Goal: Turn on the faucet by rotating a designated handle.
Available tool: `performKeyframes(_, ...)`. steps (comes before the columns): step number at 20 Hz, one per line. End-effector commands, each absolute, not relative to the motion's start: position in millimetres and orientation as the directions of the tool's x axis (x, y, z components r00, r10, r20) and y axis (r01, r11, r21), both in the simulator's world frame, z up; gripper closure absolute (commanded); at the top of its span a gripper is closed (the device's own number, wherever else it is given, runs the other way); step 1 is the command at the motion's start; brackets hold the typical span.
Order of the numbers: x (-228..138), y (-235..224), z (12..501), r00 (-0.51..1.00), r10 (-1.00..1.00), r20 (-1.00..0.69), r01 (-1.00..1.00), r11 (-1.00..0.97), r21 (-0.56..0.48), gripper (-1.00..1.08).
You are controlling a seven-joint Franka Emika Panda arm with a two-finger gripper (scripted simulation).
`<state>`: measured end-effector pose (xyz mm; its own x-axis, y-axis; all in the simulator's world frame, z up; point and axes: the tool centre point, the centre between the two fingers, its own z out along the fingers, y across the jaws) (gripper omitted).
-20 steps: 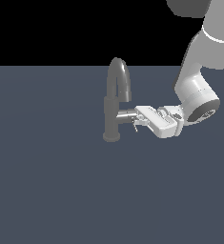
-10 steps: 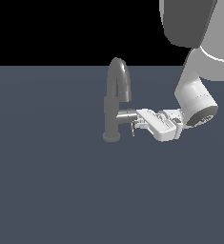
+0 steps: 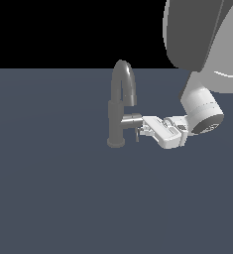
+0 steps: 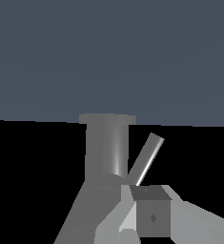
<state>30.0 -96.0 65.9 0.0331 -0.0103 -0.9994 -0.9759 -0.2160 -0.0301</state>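
Grey floor (image 3: 48, 198) | faucet (image 3: 119, 106) unmoved | jaws' state unclear, still at handle (image 3: 132, 119) | arm nearer camera

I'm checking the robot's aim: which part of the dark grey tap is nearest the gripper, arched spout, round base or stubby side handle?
The stubby grey handle; the gripper is right at its tip.

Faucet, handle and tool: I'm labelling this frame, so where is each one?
faucet (image 3: 123, 82), exterior view, on the arched spout.
handle (image 3: 131, 120), exterior view, on the stubby horizontal cylinder's side.
tool (image 3: 144, 126), exterior view, between its fingertips at the handle's end.
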Motion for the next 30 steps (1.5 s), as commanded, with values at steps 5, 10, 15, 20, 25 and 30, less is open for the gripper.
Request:
performKeyframes(5,39,-89,57,0.023,-0.007,-1.0,-0.975,-0.22,-0.021,1.08)
performKeyframes(10,45,-86,53,0.018,-0.006,-1.0,-0.975,-0.221,-0.016,1.08)
performKeyframes(15,50,-83,49,0.013,-0.005,-1.0,-0.975,-0.222,-0.012,1.08)
performKeyframes(20,55,-80,45,0.009,-0.004,-1.0,-0.975,-0.224,-0.008,1.08)
performKeyframes(25,59,-78,42,0.006,-0.003,-1.0,-0.974,-0.224,-0.005,1.08)
performKeyframes(30,62,-76,39,0.003,-0.002,-1.0,-0.974,-0.225,-0.002,1.08)
